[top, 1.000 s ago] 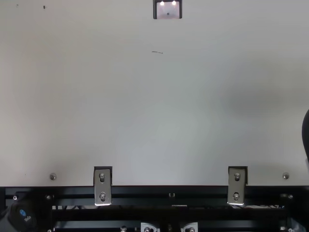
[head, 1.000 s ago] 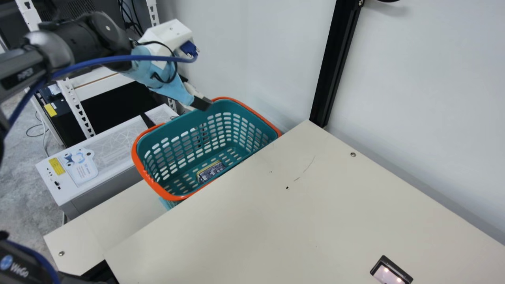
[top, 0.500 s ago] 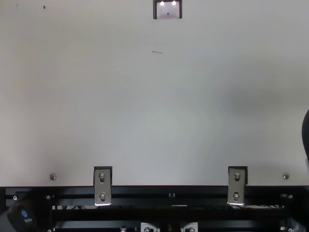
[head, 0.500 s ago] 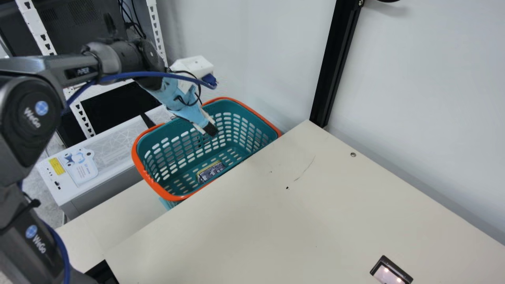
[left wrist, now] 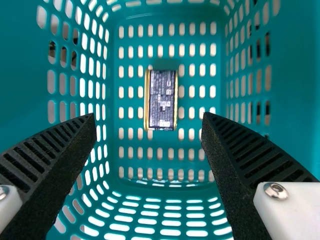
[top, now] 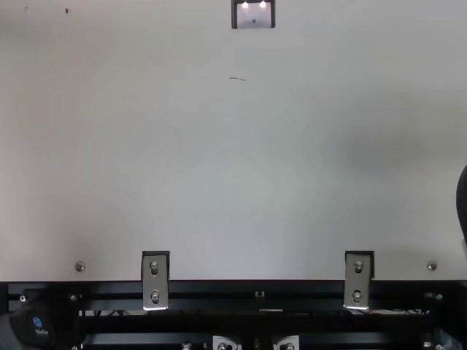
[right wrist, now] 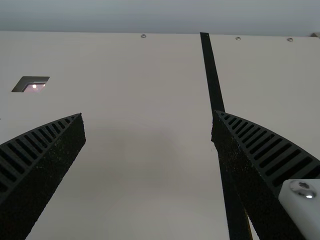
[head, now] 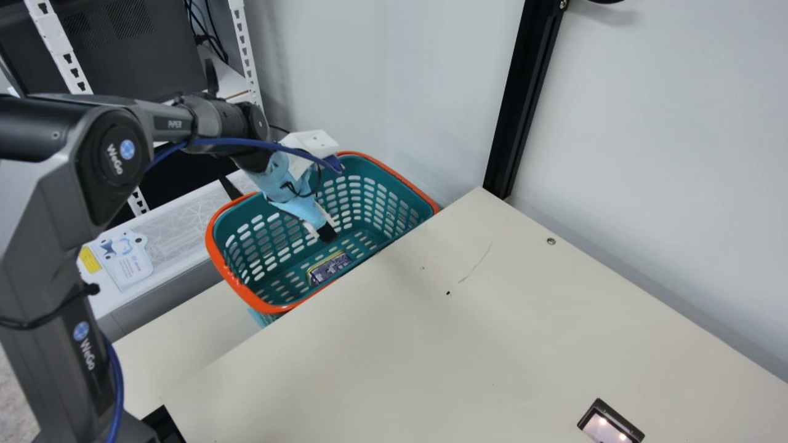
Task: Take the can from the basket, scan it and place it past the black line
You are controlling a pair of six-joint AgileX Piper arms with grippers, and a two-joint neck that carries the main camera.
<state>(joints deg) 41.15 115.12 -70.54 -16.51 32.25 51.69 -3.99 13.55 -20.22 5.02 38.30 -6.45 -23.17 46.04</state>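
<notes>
Pick-up step here, with the left gripper [head: 326,232] spread wide over the can [left wrist: 161,99], between the edges of the basket [head: 212,241], needing to sink and pinch.

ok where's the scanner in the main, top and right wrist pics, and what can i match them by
Main view: scanner at the bottom edge, right of centre, partly cut off.
Top view: at the top edge, slightly right of centre.
Right wrist view: upper left, well left of the black line.
Shared landmark: the cream table surface around it.
</notes>
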